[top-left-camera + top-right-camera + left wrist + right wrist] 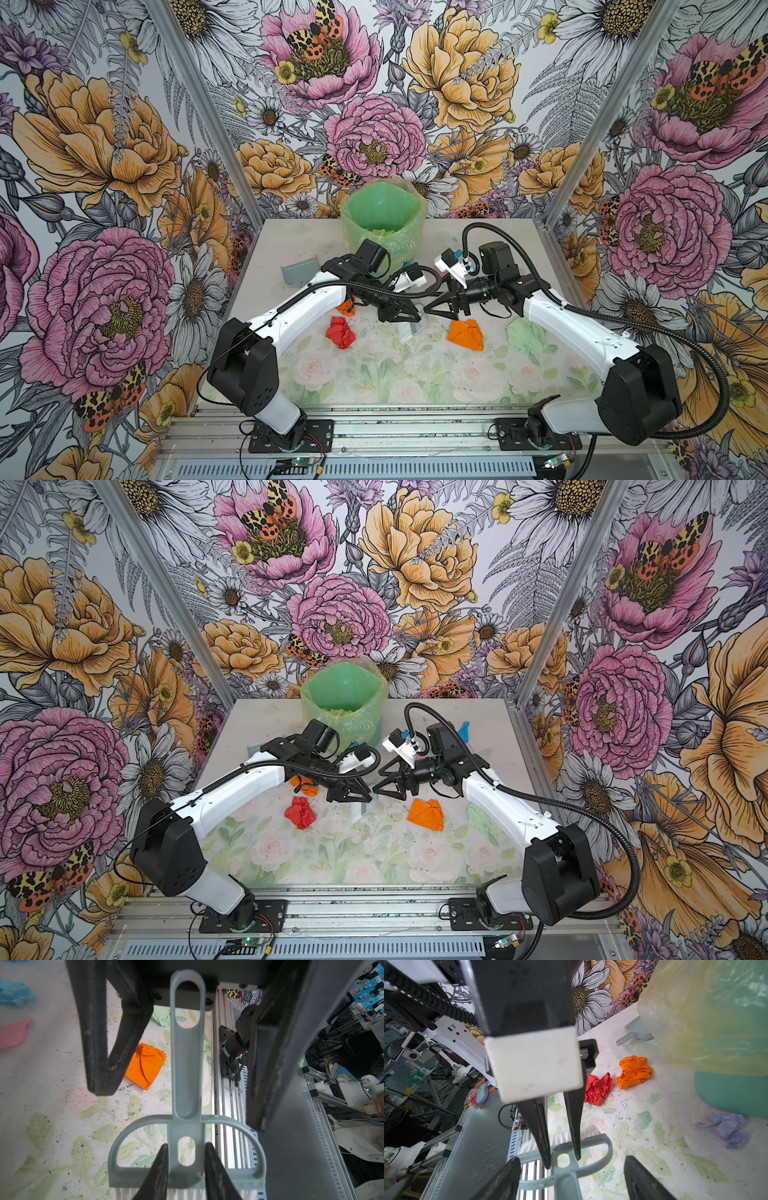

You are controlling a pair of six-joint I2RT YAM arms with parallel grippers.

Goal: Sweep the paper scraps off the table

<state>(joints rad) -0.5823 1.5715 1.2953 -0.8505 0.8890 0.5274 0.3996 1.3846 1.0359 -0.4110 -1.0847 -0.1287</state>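
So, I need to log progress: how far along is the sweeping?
Done: nothing visibly swept yet. In hand: the left gripper is shut on the brush near its head; the right gripper stands open around the handle. Left: red scrap, orange scraps, pale green scrap, lilac scrap, blue scrap and pink scrap lie on the table; the dustpan lies untouched.

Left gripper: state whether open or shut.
Shut: the left gripper clamps the brush stem, fingers pressing both sides, in the left wrist view.
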